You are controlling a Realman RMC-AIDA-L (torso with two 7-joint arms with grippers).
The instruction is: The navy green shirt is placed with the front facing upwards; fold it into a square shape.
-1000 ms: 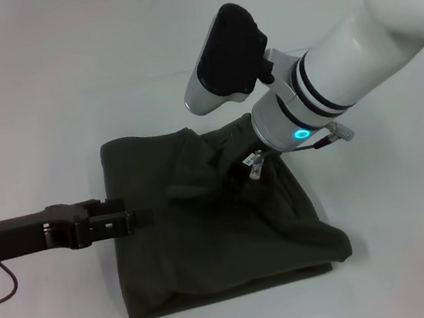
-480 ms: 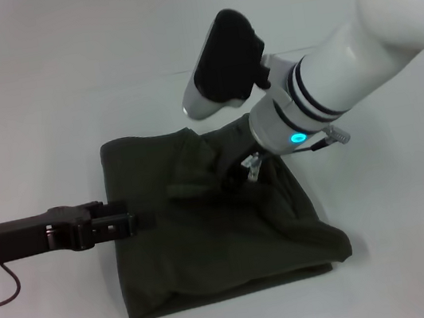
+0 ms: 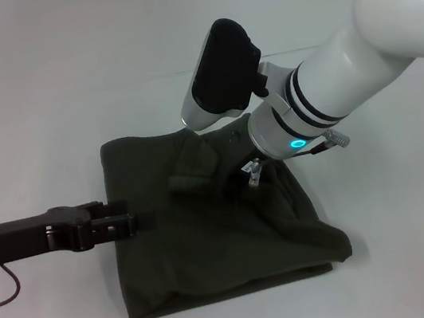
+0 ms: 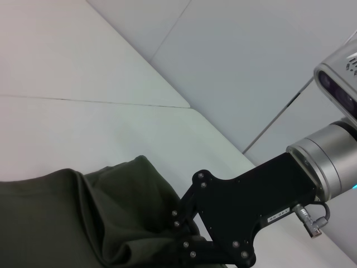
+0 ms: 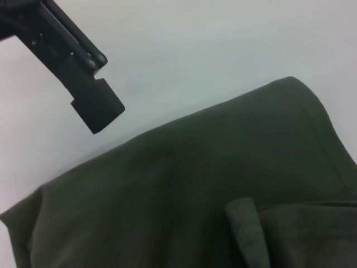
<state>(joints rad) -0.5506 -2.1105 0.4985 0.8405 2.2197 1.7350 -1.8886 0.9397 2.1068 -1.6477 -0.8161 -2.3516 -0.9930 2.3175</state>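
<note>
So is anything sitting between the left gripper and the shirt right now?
Nothing visible. The left gripper is already at the left edge of the navy green shirt, over the cloth. The right gripper is down among the folds near the shirt's middle.

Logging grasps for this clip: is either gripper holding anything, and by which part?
The right gripper is down in a raised fold of the green shirt; a grip cannot be confirmed. The left gripper holds nothing at its left edge.
</note>
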